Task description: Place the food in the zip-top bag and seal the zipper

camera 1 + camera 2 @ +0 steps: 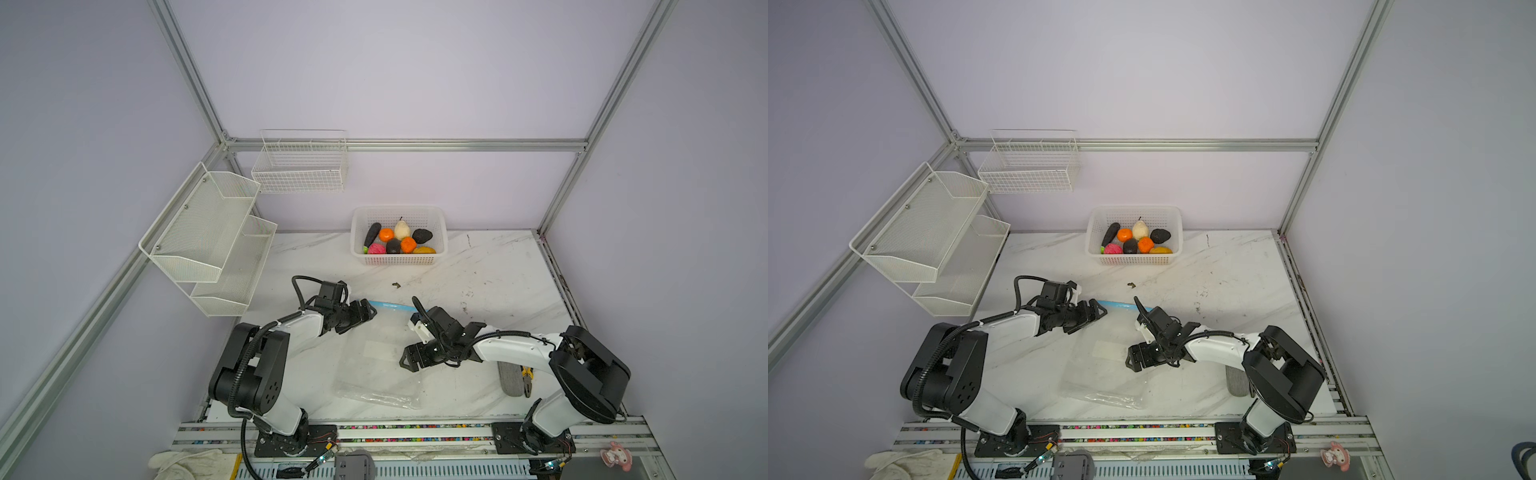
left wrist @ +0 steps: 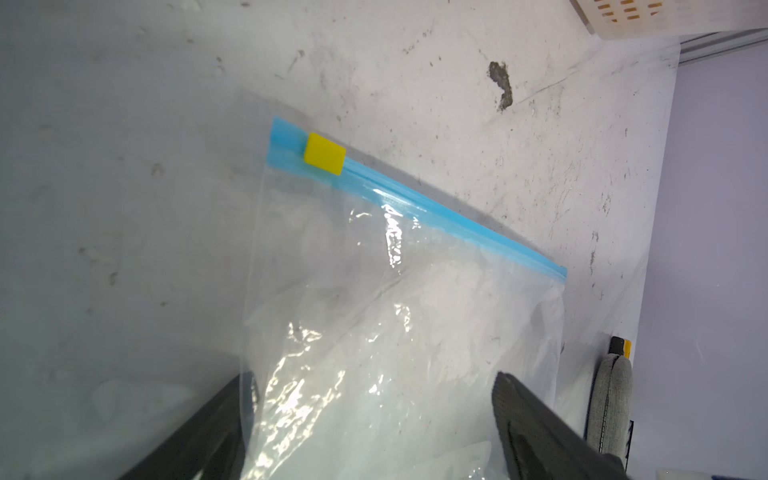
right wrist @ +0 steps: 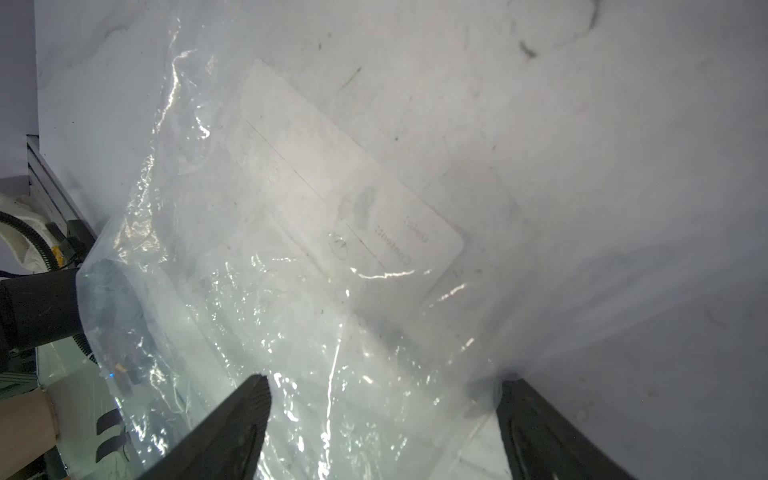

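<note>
The zip-top bag [image 1: 374, 370] [image 1: 1100, 374] lies clear and crumpled on the marble table between my two arms. Its light-blue zipper [image 1: 390, 306] [image 2: 415, 203] runs along the far edge, with a yellow slider [image 2: 324, 153] at the left end. My left gripper [image 1: 370, 311] [image 2: 372, 380] is open over the bag's far left corner, just short of the zipper. My right gripper [image 1: 405, 361] [image 3: 383, 381] is open over the bag's right side, near the white label [image 3: 345, 183]. The food [image 1: 399, 241] [image 1: 1136, 241] sits piled in a white perforated basket [image 1: 399, 259] at the back.
Yellow-handled pliers [image 1: 528, 376] and a grey pad [image 1: 510, 379] lie under the right arm. White mesh shelves [image 1: 208, 237] hang on the left wall, and a wire basket [image 1: 301, 166] hangs on the back wall. A small dark scrap [image 1: 396, 285] lies beyond the zipper.
</note>
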You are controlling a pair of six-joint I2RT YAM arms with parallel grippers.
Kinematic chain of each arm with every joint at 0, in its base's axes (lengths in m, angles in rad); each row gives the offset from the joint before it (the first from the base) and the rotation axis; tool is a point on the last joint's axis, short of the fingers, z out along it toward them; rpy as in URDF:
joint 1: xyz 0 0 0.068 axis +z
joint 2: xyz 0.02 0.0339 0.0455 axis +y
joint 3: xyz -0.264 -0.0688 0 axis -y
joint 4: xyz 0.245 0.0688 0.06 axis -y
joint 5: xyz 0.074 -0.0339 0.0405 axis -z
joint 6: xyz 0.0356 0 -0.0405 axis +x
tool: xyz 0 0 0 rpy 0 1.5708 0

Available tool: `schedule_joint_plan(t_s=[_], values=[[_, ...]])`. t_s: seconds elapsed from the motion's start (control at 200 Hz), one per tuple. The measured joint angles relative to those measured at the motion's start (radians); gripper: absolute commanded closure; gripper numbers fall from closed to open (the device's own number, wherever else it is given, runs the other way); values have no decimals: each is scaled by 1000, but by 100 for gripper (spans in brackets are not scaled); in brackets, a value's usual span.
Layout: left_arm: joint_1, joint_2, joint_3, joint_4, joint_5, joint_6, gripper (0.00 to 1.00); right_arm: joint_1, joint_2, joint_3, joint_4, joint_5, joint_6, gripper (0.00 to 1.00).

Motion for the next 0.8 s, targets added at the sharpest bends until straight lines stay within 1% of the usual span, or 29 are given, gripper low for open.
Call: schedule_joint_plan(t_s=[0.195, 0.375, 0.59, 0.7, 0.805], values=[[-5, 63, 74, -8, -4, 20, 7, 32, 28, 16, 43, -12, 1, 12], [-5, 117, 150, -38, -29, 42, 6, 47, 34, 16, 61, -15, 0, 10], [-5, 139, 203, -67, -64, 65, 4, 51, 22, 1, 75, -18, -15, 8], [-5, 132, 215, -98, -101, 85, 3, 46, -23, -18, 29, 9, -20, 7], [-5, 68, 211, -150, -151, 105, 2, 2, -119, -34, -32, 24, -29, 7]])
